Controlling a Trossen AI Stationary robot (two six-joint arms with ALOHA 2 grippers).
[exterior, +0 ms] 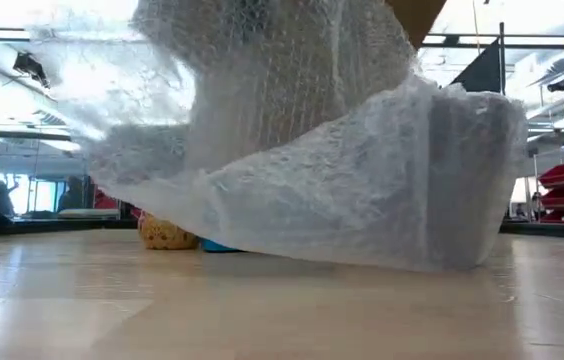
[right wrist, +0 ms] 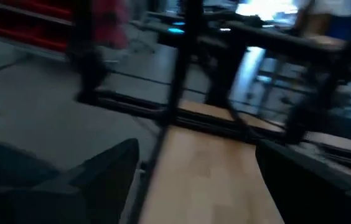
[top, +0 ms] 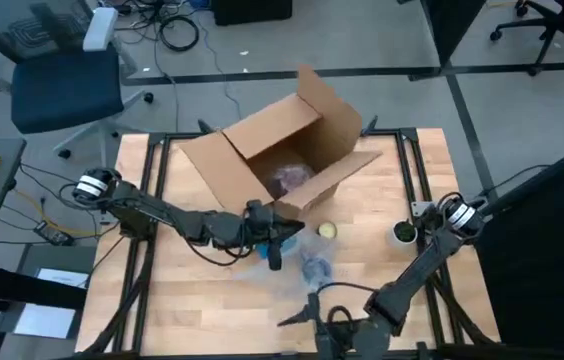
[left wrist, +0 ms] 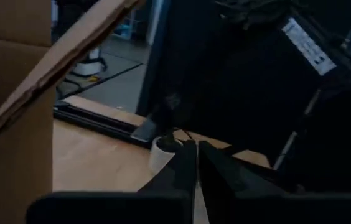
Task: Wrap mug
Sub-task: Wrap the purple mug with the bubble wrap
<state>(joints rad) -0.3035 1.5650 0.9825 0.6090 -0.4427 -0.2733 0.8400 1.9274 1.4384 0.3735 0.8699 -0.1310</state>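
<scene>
A sheet of clear bubble wrap (top: 310, 266) lies on the table in front of the open cardboard box (top: 272, 150). In the low view the bubble wrap (exterior: 342, 170) rises out of the top of the picture, and its lower edge rests on the table. A dark shape (exterior: 452, 170) shows through it; I cannot tell whether this is the mug. My left gripper (top: 276, 250) is beside the wrap's left end, shut, with a thin pale strip between its fingers. My right gripper (top: 297, 320) stands open near the table's near edge, with nothing between its fingers (right wrist: 107, 180). My left gripper pinches a thin pale strip (left wrist: 195, 193) between its two fingers; it looks like the wrap's edge, but one layer or several cannot be told. The wrap hangs up from the table on that side, and its lower part rests on the wood.
A small yellow object (top: 327, 230) and something blue (exterior: 220, 245) sit on the table behind the wrap. A white plant pot stands at the right. A wrapped purplish item (top: 287, 180) lies inside the box. Bare wood (top: 192, 300) shows at the near left.
</scene>
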